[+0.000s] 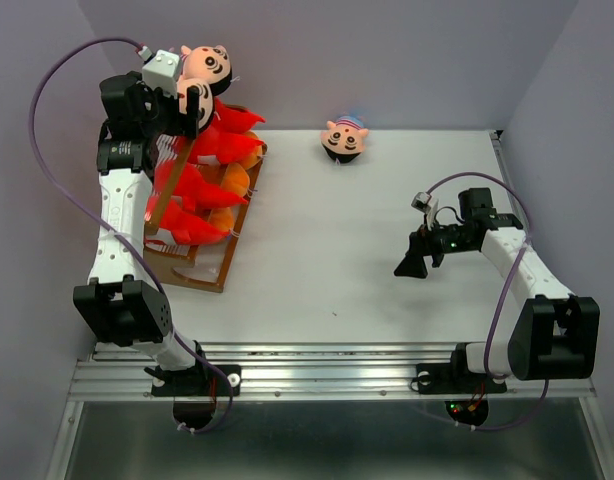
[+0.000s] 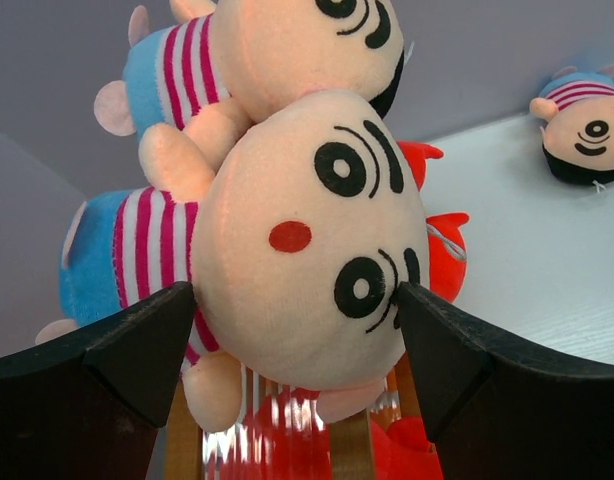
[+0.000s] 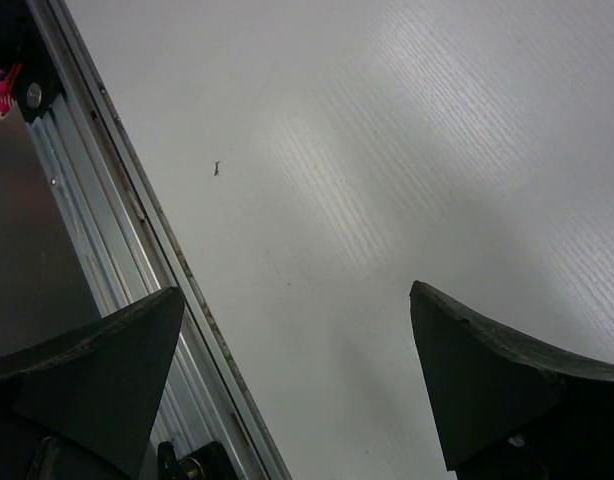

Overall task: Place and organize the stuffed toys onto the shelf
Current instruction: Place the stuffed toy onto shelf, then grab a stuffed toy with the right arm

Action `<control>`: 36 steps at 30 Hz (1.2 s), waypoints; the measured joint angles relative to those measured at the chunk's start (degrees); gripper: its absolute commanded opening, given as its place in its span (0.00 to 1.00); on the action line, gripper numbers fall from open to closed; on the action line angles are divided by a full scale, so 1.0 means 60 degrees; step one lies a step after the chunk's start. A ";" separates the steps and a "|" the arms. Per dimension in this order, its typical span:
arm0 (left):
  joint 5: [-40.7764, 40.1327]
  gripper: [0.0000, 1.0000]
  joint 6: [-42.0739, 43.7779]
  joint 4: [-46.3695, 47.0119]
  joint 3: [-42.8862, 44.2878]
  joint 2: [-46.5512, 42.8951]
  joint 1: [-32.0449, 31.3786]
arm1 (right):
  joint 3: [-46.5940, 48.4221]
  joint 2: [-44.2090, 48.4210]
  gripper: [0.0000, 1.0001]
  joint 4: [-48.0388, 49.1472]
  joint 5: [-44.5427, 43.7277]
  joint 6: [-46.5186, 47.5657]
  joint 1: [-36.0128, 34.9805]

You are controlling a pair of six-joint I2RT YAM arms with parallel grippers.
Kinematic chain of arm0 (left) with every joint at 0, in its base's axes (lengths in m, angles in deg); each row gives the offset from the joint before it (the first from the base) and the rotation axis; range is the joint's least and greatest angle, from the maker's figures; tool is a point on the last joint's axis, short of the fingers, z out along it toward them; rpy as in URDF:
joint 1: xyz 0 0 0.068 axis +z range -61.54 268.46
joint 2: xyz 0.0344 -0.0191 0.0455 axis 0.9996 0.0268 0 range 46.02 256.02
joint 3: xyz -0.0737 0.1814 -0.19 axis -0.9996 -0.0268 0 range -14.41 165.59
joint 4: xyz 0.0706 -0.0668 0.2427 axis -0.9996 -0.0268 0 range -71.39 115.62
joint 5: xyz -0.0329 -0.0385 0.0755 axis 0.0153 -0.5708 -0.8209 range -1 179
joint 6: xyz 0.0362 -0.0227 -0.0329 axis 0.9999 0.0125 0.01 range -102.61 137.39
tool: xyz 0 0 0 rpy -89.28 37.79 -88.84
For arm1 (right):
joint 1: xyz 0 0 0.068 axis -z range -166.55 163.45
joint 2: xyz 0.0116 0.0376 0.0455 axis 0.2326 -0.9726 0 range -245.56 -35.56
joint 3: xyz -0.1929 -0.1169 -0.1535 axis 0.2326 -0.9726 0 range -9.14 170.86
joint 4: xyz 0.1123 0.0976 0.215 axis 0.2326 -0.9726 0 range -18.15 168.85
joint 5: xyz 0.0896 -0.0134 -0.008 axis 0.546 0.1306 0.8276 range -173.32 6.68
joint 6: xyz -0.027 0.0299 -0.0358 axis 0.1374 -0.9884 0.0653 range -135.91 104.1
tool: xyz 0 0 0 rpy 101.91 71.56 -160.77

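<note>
One doll head (image 2: pixel 307 240) in the grip of the left jaws, at the shelf (image 1: pixel 192 270) top; right jaws wide, empty.

R gripper (image 3: pixel 296 293), jaws apart, above tbl (image 3: pixel 387 150)

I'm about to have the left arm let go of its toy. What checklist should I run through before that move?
1. Left pincer closed on the held doll head: ok, it presses both sides.
2. Held doll head above the shelf top tier: ok.
3. Its weight resting on the tier: cannot tell, the underside is hidden.
4. Neighbouring doll head out of the pincer: ok, though it touches the held one.
5. Right pincer open, empty, over the table: ok.
6. All toys shelved: not ok, a loose doll head lies on the table.
</note>
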 measured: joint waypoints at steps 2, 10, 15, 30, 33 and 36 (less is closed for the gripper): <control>-0.0011 0.94 -0.0033 0.0004 0.0000 0.0000 0.0018 | 0.0000 0.0000 1.00 0.0000 0.0000 0.0000 0.0000; -0.0062 0.94 -0.0171 0.0015 0.0000 0.0000 0.0044 | 0.0000 0.0000 1.00 0.0000 0.0000 0.0000 0.0000; -0.0178 0.94 -0.0324 0.0051 0.0000 -0.0066 0.0098 | 0.0000 0.0000 1.00 0.0000 0.0000 0.0000 0.0000; -0.0306 0.97 -0.0692 0.0204 0.0124 -0.0495 0.0157 | 0.0000 0.0000 1.00 0.0000 0.0000 0.0000 0.0000; -0.0302 0.99 -0.1056 0.0291 0.0131 -0.0707 0.0157 | 0.0000 0.0000 1.00 0.0000 -0.0007 0.0015 0.0000; -0.0302 0.99 -0.1497 0.0375 0.0135 -0.1115 0.0157 | -0.0004 0.0000 1.00 0.0000 -0.0040 0.0033 0.0047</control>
